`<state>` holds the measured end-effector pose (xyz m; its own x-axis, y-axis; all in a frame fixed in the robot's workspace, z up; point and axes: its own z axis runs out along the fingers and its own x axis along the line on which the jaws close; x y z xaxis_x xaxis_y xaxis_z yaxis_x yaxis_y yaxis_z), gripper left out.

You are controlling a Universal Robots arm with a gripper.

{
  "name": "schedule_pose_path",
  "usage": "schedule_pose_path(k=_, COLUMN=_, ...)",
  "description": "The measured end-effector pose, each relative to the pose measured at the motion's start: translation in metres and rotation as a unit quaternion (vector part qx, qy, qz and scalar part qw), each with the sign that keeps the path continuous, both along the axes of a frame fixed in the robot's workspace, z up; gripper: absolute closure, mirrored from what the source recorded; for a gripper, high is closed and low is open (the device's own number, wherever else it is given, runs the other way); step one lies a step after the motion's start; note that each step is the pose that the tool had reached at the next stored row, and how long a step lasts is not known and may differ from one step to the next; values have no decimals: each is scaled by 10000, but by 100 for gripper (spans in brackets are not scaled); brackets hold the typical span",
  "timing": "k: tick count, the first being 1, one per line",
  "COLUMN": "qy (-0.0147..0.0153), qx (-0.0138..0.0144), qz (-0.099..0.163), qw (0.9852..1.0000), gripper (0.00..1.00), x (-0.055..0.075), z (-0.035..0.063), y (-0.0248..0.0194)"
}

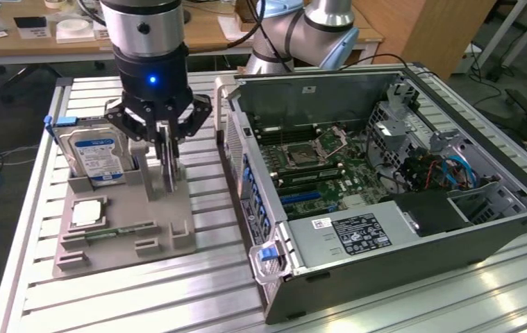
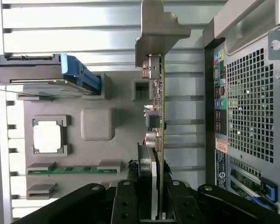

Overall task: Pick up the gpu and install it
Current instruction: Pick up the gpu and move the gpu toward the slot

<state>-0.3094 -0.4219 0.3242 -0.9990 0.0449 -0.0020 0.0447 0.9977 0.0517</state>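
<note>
Aluminium slatted table [image 1: 198, 295], wooden desk [image 1: 205, 40] behind; pincer [image 1: 165, 140] grasps the upright gpu [image 1: 168, 175].

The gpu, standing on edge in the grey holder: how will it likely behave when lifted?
Probably stiff: the gpu is a flat board with a metal bracket. Likely light for its length, being so thin. It could tilt in the gripper, which pinches only its top edge.

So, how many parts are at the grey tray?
4. In the exterior view, the hard drive stands at the tray's far left, the chip lies nearer, a green memory stick nearer still, and the gpu stands upright in the fingers beside the hard drive. Others may be hidden.
</note>
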Motion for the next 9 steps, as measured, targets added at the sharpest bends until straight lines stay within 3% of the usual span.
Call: schedule_pose_path(k=9, qy=1, qx=0, qz=0, qw=10000, gripper=72, x=0, z=269, y=0)
